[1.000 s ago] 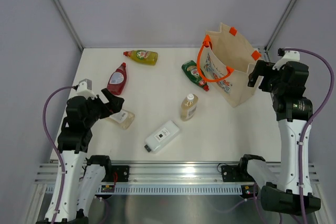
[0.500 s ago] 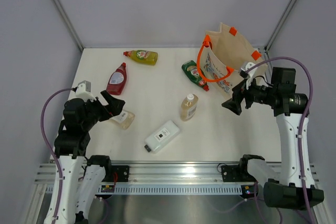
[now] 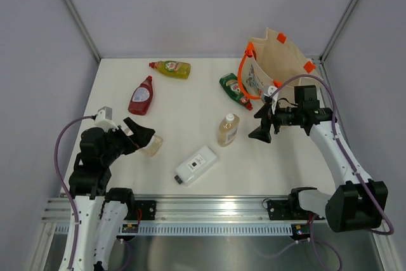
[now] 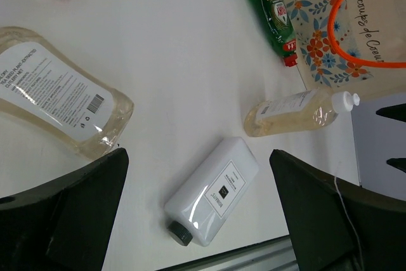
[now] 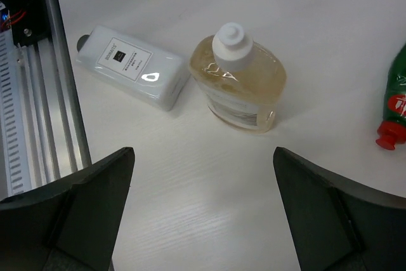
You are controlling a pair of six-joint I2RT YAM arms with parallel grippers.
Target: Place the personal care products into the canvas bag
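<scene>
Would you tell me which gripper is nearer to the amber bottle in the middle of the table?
Right. The right gripper hangs open just beside that amber bottle; the left gripper is far across, by the other amber bottle.

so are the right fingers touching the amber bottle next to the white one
Apart. Right wrist view: bare table lies between the right fingers and the amber bottle.
</scene>
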